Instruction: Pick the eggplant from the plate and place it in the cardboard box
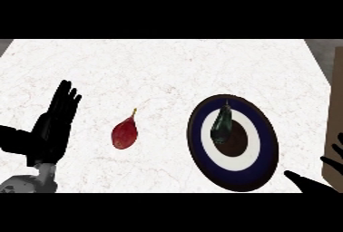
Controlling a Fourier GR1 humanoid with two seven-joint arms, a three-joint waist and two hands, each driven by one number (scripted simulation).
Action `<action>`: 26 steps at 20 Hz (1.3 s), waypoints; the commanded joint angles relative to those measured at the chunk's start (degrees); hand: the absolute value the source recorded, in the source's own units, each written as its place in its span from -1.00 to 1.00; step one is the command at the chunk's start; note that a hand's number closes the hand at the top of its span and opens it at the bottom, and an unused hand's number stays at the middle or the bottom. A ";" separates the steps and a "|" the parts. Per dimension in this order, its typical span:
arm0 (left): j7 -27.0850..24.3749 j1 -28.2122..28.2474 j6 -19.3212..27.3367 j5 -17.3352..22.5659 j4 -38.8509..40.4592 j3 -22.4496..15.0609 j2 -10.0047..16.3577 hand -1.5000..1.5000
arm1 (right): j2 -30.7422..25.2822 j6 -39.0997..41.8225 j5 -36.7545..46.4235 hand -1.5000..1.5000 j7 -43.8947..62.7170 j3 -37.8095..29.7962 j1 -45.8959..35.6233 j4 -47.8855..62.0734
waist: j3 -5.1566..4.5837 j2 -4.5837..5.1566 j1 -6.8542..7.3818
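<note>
A dark green-black eggplant (pixel 222 124) lies on a round plate (pixel 262 149) with a navy rim, a white ring and a dark centre, right of the counter's middle. A brown cardboard box (pixel 333 167) shows only as a strip along the right edge. My right hand (pixel 313 183) enters at the lower right corner, below and to the right of the plate, fingers spread and holding nothing. At the left my left hand (pixel 52 127) rests open with its fingers pointing up.
A red pear-shaped fruit (pixel 125 132) with a short stem lies on the white marbled counter (pixel 161 68) between my left hand and the plate. The counter's right edge runs down next to the box.
</note>
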 commanded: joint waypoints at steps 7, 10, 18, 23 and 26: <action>3.10 -2.28 1.39 -1.60 -1.00 -1.81 -1.35 0.00 | -4.52 8.13 -1.30 -1.00 42.32 4.12 -12.98 -14.89 | 2.89 0.59 1.40; 1.85 -2.41 -1.13 -0.57 1.71 1.59 -0.44 0.00 | -1.01 7.01 3.52 -1.00 49.21 7.75 -21.57 -12.76 | 3.01 0.54 1.00; 3.31 -2.62 -0.61 -2.23 0.54 -0.22 -2.54 0.00 | 2.79 11.91 6.40 -1.00 56.76 8.21 -33.53 -1.01 | 3.02 0.58 0.90; 3.58 -3.79 -1.50 -3.03 2.07 0.52 -3.20 0.00 | 7.72 11.10 8.88 -1.00 55.43 9.65 -33.38 -0.52 | 3.07 0.45 0.05; 6.51 -3.22 0.68 -4.14 -1.71 -0.21 -3.30 0.00 | 11.40 9.88 12.15 -1.00 55.85 11.11 -35.47 3.38 | 3.10 0.36 0.42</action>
